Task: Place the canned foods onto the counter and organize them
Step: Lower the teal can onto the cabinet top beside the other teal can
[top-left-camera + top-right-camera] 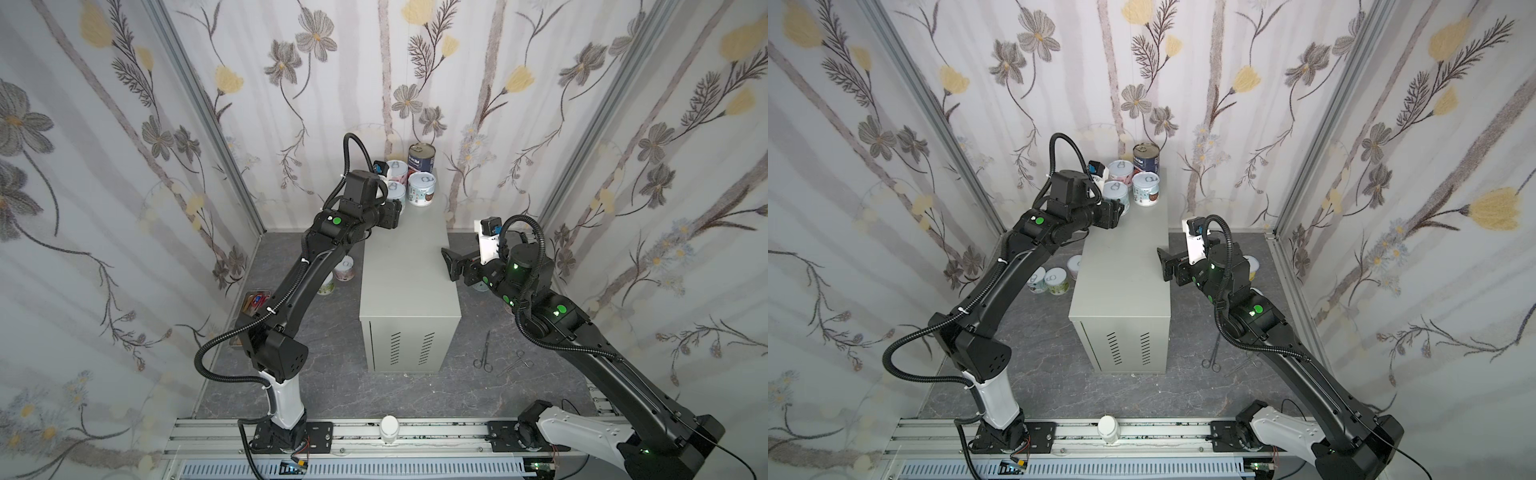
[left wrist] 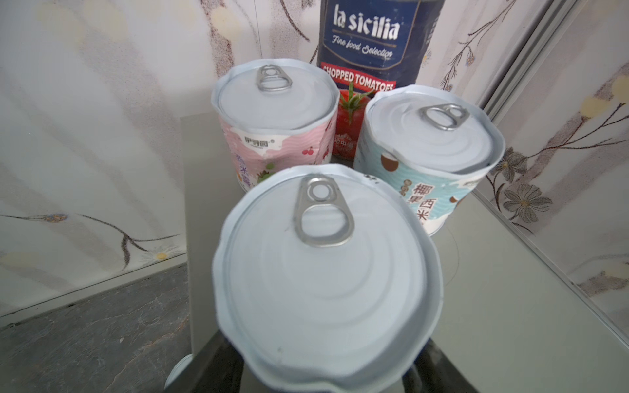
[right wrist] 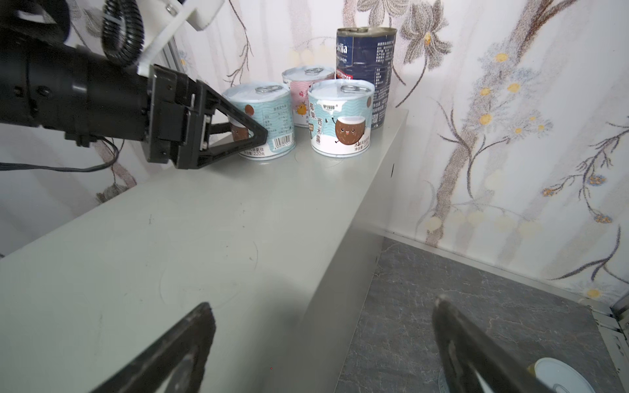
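The grey counter (image 1: 407, 270) (image 1: 1121, 270) carries a group of cans at its far end: a tall dark blue can (image 1: 421, 157) (image 2: 374, 41), a pink can (image 1: 397, 170) (image 2: 272, 115) and a teal can (image 1: 422, 189) (image 2: 429, 143). My left gripper (image 1: 1115, 208) (image 2: 323, 374) straddles a second teal can (image 2: 320, 265) (image 3: 269, 115) that stands upright on the counter. Its fingers lie close along that can's sides, and contact does not show. My right gripper (image 1: 451, 264) (image 3: 323, 316) hovers open and empty over the counter's right edge. More cans (image 1: 1057, 280) (image 1: 344, 268) stand on the floor to the left, and another can (image 3: 558, 376) on the right.
Scissors (image 1: 484, 353) and forceps (image 1: 515, 361) lie on the dark floor right of the counter. An open tray of small colourful things lies by the left wall. A white bottle (image 1: 390, 428) sits on the front rail. Flowered walls close in on three sides.
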Available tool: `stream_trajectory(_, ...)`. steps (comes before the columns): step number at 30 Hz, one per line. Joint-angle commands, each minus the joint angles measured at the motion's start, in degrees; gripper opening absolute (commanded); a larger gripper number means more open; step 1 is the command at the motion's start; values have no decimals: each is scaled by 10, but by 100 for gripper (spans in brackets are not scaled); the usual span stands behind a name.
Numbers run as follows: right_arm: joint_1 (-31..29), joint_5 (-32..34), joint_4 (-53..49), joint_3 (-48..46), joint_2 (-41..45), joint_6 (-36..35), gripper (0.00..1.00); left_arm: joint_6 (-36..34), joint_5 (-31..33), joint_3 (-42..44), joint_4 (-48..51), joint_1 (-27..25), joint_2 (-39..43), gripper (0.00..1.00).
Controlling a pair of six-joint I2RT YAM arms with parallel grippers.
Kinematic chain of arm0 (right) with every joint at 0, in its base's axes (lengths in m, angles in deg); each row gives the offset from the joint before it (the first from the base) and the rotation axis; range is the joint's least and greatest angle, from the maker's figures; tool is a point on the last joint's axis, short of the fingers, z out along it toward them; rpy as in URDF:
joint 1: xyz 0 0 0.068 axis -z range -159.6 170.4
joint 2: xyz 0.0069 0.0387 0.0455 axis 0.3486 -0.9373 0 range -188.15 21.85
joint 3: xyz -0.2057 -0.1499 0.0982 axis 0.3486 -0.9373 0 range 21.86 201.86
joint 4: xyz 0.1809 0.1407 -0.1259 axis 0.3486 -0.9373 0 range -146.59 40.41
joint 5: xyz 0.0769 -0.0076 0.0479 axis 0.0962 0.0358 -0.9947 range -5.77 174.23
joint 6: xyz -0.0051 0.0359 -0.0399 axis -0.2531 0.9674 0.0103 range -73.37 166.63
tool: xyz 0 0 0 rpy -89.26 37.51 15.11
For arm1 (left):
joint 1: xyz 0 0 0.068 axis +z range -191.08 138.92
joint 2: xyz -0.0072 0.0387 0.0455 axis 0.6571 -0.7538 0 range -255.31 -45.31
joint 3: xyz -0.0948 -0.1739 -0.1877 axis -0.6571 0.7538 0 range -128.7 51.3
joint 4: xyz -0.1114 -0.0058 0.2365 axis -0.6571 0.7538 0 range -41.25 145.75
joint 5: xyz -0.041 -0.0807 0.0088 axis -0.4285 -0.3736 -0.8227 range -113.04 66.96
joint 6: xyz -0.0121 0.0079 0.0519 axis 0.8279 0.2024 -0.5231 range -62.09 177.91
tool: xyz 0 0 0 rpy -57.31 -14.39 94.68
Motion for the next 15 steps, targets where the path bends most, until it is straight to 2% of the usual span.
stream_trajectory(1,0,-7,31,17,-2,-13,100,-2,1,-23,14,2,-18,66)
stream_trajectory(15,0,-16,35,17,3,-16,100,0,9,-45,17,10,-52,65)
